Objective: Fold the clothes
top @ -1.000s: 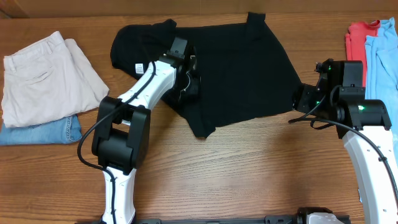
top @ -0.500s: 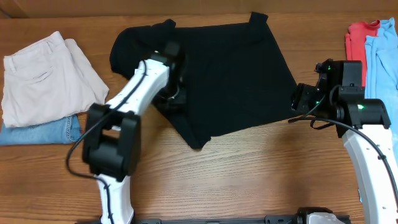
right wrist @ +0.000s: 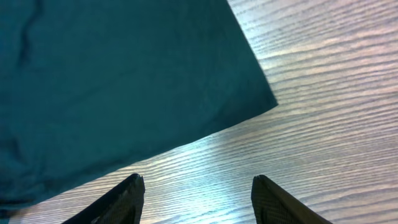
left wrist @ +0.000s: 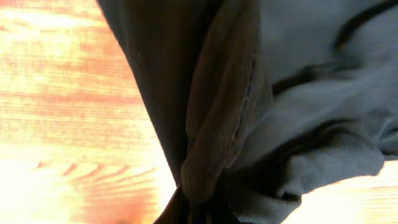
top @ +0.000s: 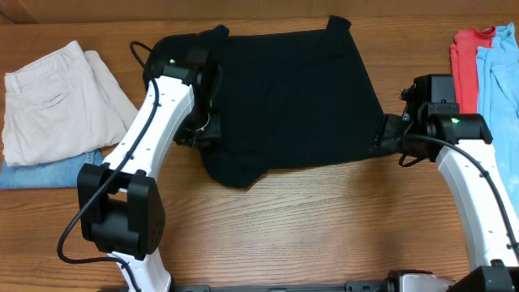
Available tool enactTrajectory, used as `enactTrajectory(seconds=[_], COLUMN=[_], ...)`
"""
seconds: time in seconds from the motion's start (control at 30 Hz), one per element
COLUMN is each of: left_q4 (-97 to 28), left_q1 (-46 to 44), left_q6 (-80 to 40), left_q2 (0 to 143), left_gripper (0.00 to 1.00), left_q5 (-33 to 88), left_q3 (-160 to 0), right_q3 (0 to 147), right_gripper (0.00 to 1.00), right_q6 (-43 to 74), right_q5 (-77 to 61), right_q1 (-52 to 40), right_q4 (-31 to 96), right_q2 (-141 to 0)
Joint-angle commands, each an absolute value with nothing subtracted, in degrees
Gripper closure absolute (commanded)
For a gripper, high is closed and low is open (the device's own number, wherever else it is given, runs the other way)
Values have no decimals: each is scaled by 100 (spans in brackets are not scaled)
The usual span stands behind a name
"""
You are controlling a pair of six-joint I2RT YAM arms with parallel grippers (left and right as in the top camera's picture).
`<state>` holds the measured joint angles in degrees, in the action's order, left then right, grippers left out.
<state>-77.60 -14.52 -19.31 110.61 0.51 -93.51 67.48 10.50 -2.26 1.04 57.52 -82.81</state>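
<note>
The black shirt (top: 292, 97) lies spread across the far middle of the table, and its lower left part is bunched into a fold. My left gripper (top: 203, 128) is shut on that fold. In the left wrist view the gathered black shirt (left wrist: 224, 124) runs down into the jaws (left wrist: 199, 211). My right gripper (top: 381, 139) is open and empty just off the shirt's lower right corner. In the right wrist view its fingertips (right wrist: 199, 186) hover over bare wood in front of that shirt corner (right wrist: 249, 93). The white tag is hidden.
Cream-white trousers (top: 57, 97) lie at the left on folded blue jeans (top: 61, 170). A red garment (top: 466, 53) and a light blue garment (top: 499, 73) lie at the right edge. Bare wooden tabletop (top: 324, 227) fills the near half.
My left gripper has dragged the shirt's fold to the left and slightly nearer, and the shirt's lower tip followed. The white tag is covered now. The right gripper shifted slightly toward the shirt's corner.
</note>
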Motion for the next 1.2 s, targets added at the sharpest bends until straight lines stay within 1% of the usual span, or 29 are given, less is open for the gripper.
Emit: enactTrajectory(seconds=[0.0, 0.23, 0.3, 0.33, 0.37, 0.77, 0.9, 1.0, 1.1, 1.17], left_q4=[-7817, -7590, -7487, -7419, -7356, -7277, -7240, -7166, -7105, -7032], left_q1=[-1457, -1459, -1457, -1459, -1459, -1459, -1459, -1459, -1459, -1459], left_q6=[-2421, -2626, -2648, -2646, -2646, -2685, -2685, -2692, -2687, -2685], left_q2=[11052, 11052, 11052, 11052, 11052, 11052, 11050, 11050, 11052, 11054], left_gripper=[96, 95, 89, 84, 83, 84, 82, 71, 66, 65], left_q5=[-495, -598, -598, -596, -593, -604, -701, -906, -928, -939], left_q3=[-8962, -8200, -8001, -7902, -7819, -7688, -7688, -7688, -7686, -7677], right_q3=[6772, 6506, 6388, 6322, 6283, 5896, 5894, 5894, 5894, 5894], right_gripper=[41, 41, 41, 40, 40, 40, 40, 40, 40, 40], right_q6=[1105, 1385, 1400, 1398, 1396, 1398, 1398, 1396, 1396, 1396], right_q5=[-89, -97, -102, -113, -108, -89, -91, -89, -89, -91], right_q1=[117, 270, 327, 353, 362, 390, 390, 390, 390, 390], right_q4=[5758, 5575, 5468, 5404, 5382, 5083, 5059, 5015, 4995, 4995], right_q2=[-8484, -8814, -8868, -8903, -8927, -8956, -8956, -8956, -8956, -8956])
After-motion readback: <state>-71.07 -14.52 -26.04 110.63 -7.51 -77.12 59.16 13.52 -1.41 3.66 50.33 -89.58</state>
